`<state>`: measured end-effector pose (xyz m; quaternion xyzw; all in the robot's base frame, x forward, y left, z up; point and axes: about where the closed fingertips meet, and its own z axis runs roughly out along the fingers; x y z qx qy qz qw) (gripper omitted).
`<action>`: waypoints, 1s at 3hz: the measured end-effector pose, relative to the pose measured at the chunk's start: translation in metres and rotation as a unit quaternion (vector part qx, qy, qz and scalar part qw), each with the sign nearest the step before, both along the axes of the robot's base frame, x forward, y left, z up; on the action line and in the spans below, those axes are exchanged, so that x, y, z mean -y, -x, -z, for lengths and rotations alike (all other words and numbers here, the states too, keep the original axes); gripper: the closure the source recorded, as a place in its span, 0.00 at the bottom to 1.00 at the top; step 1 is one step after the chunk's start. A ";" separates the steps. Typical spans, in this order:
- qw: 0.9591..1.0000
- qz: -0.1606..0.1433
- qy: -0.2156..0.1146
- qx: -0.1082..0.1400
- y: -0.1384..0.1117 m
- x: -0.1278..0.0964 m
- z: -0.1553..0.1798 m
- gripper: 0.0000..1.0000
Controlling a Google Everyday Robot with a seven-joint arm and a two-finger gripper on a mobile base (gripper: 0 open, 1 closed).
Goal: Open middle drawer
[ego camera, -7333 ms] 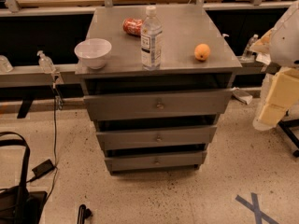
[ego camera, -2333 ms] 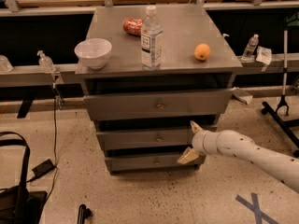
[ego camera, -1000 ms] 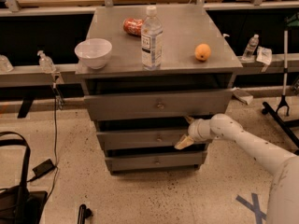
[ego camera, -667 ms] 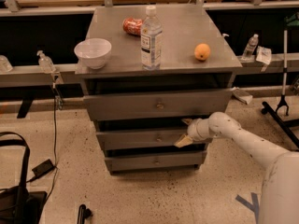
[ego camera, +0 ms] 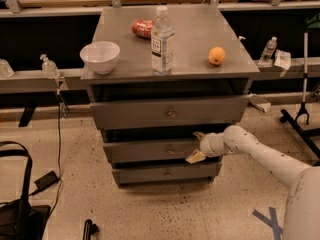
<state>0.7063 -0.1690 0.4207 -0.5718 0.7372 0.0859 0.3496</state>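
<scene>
**Operator:** Where's my drawer?

**Spotter:** Your middle drawer (ego camera: 145, 151) is the second grey front of three in the cabinet (ego camera: 200, 34), under the top drawer (ego camera: 150, 113) and above the bottom drawer (ego camera: 150, 174). It looks shut or very nearly so. Its long axis runs side to side, with the knob (ego camera: 171, 149) at the centre.

**Operator:** And the gripper?

**Spotter:** Your gripper (ego camera: 196, 146) is at that front, just beside the knob on the picture's right. Its fingers are apart: the upper finger (ego camera: 198, 134) is at the front's top edge and the lower finger (ego camera: 195, 157) near its bottom edge. I can't tell whether they press on it.

**Operator:** So which way do I go?

**Spotter:** The knob lies to the picture's left of you, but I'd judge that the pull itself must come straight out, square to the front.
</scene>
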 end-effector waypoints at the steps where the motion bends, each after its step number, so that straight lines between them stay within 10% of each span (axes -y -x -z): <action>1: 1.000 0.000 0.000 0.000 0.000 0.000 0.000 0.22; 3: 1.000 -0.014 -0.009 -0.005 0.037 0.002 -0.004 0.25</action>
